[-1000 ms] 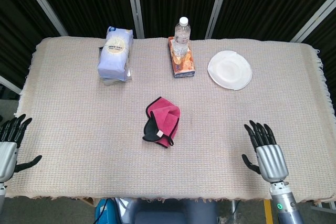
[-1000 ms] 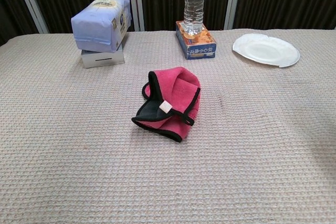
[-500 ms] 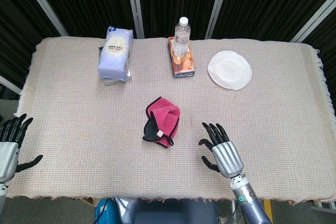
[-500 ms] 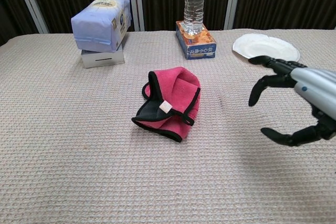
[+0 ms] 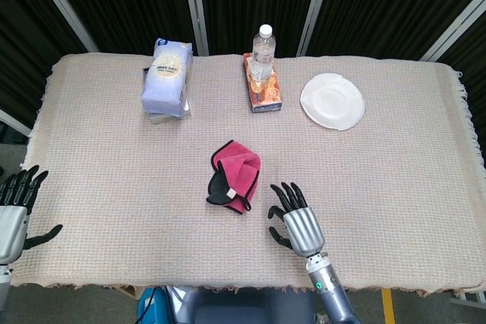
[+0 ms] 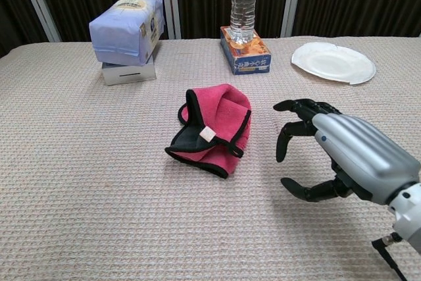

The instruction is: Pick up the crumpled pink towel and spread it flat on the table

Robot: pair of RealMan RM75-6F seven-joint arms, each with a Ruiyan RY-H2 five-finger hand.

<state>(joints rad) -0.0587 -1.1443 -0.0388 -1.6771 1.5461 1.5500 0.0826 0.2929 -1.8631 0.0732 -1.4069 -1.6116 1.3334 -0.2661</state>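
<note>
Left hand [image 5: 14, 214] idle at bench [image 5: 91, 187] edge, fingers spread, holding nothing. Pink towel [image 5: 235, 176] crumpled mid-bench, black trim and tag showing. Right hand [image 5: 295, 218] just beside it on the right, fingers apart, empty. Step: reach and grasp. Suggest pinching one loose trimmed corner, not the whole bundle, so folds fall open; left hand should take a second corner

Bare cloth between robot hand [image 6: 329, 153] and towel [image 6: 214, 126]
</note>
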